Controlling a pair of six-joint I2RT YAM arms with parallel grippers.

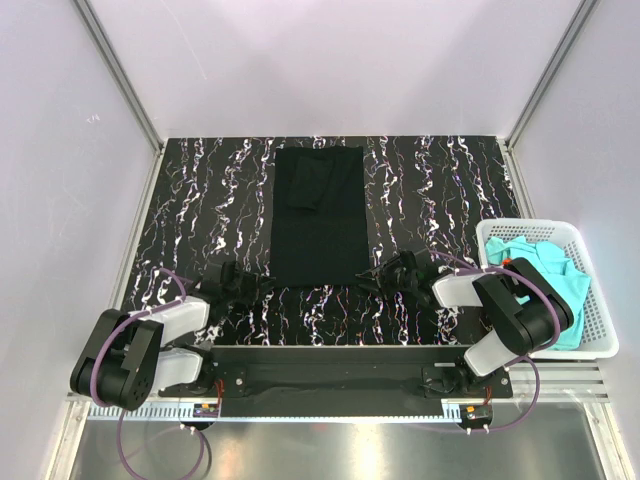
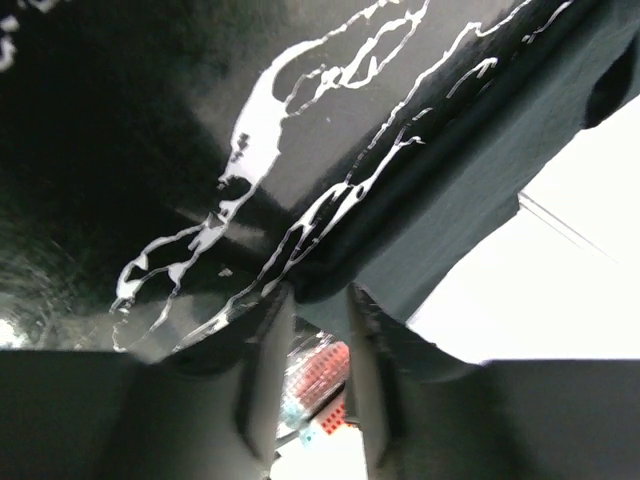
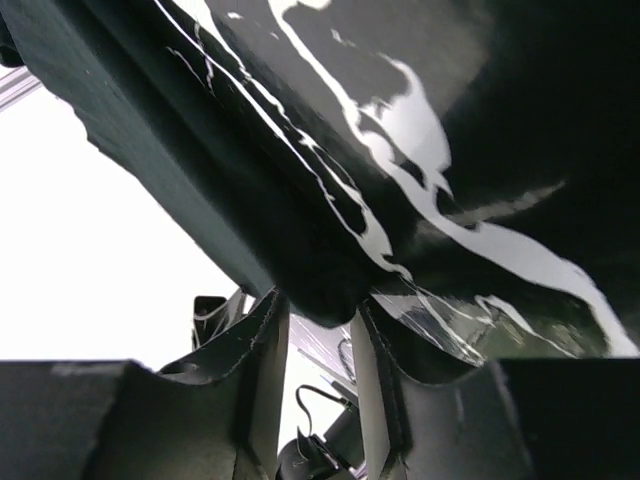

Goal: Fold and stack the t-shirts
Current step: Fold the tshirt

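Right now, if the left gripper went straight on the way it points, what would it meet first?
The black t-shirt: its near left corner sits between the fingertips of the left gripper, on the marbled table. Whether they touch the cloth, I cannot tell.

No writing, number, brand or sign could be read anywhere. The black t-shirt (image 1: 318, 215) showed no legible print or label. The white streaks on the table (image 1: 430, 180) were marbling, not letters. The basket (image 1: 603, 305) carried no readable marking. A small coloured tag (image 1: 205, 408) at the near edge, by the left arm's base, was too small to make out.
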